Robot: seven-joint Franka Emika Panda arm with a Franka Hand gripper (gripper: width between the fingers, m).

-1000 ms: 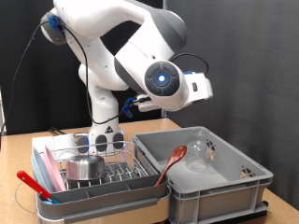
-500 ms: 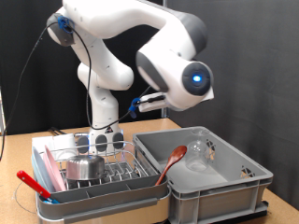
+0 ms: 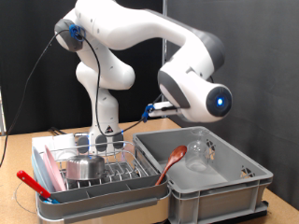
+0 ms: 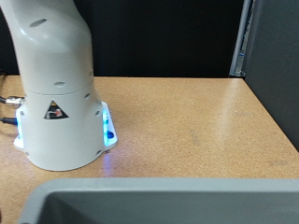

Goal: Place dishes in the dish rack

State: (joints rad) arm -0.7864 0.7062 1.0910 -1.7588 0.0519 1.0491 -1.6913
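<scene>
The dish rack [image 3: 140, 183] is a low pale tray with a wire rack, at the exterior view's lower left. A steel bowl [image 3: 85, 167] sits in it, and a pink plate [image 3: 44, 171] stands on edge at its left side. A clear glass [image 3: 198, 153] lies inside the grey crate [image 3: 220, 191] on the right. My gripper [image 3: 159, 108] hangs high above the crate's back left corner, clear of everything; its fingers are too small to read. The wrist view shows no fingers, only the robot base [image 4: 56, 89], the table and the crate rim [image 4: 168, 196].
A reddish-brown spoon [image 3: 174, 162] leans in the crate's left part. A red-handled tool [image 3: 33, 184] leans in the utensil holder at the rack's front left. The wooden table [image 4: 196, 121] runs behind the crate to a dark curtain.
The arm has swung to the exterior view's right, its wrist turning while my gripper stayed near the same place, only a little lower. The dishes have not moved.
</scene>
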